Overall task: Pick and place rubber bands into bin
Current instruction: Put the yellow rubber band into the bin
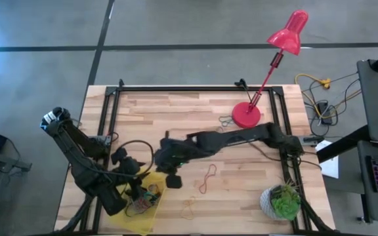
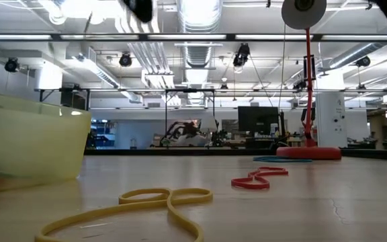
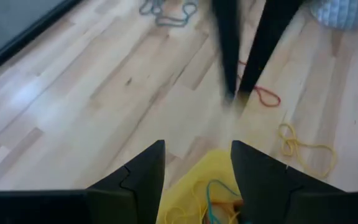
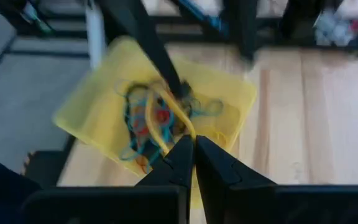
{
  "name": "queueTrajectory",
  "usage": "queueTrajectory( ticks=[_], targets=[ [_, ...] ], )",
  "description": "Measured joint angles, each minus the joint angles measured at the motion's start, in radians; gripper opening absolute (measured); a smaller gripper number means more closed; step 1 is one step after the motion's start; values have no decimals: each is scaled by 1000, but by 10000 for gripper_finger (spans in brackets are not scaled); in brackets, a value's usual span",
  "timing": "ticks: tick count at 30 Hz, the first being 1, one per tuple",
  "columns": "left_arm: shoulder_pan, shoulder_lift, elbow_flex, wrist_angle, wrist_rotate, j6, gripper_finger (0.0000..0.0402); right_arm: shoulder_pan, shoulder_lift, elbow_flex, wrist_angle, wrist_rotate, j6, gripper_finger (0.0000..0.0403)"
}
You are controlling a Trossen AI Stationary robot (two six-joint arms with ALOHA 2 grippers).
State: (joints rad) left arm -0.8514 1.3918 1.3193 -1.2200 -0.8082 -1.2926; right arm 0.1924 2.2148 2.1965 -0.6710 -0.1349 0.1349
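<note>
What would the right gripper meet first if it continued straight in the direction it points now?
Probably the pile of rubber bands inside the bin. The right gripper, shut on a yellow band, points down into it; depth is unclear.

left arm: folded up at the near-left corner, left gripper [image 3: 197, 180] pointing down, fingers spread apart
right arm: stretched way across toward the left, right gripper [image 4: 193, 152] pinched tight, high over the table

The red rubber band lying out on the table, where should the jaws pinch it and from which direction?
Come straight down from above: the red rubber band lies flat on the wood in a long squiggle. Pinch across its narrow middle, where the two strands run close together, so both get caught. It lies apart from the other bands, so nothing crowds it.
</note>
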Motion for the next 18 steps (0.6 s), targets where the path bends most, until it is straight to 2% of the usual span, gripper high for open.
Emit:
queueTrajectory(
  ticks=[4,8,14,18],
  targets=[
    [7,-2,0,0,-16,17,169,1,100,101,-31,-13,11,8],
    [7,-2,7,7,-5,47,178,2,133,159,-26,-39,23,8],
    [5,-4,-10,-1,156,48,229,0,161,151,-32,-75,-3,8],
    [6,13,-18,29,177,74,261,-1,164,162,4,-107,1,8]
  ],
)
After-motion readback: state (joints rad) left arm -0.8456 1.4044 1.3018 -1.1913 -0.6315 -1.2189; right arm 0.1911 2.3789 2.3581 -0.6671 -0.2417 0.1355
